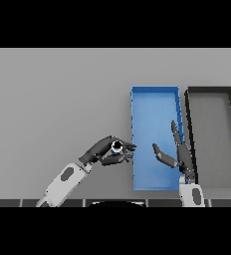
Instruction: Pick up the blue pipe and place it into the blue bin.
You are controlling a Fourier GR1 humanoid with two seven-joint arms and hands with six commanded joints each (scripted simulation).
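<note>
Left robot hand [103,152] curls around the blue pipe [117,146], just left of the blue bin [155,94].

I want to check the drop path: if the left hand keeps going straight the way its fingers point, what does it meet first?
The left hand, curled round the blue pipe, points right. It would first cross the blue bin's near wall, then likely meet the open right hand over the bin; height is unclear.

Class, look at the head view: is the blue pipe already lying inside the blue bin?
No, the blue pipe is held in the left hand, just left of the blue bin.

White-grey arms [62,182], dark fingers [129,147]
</note>
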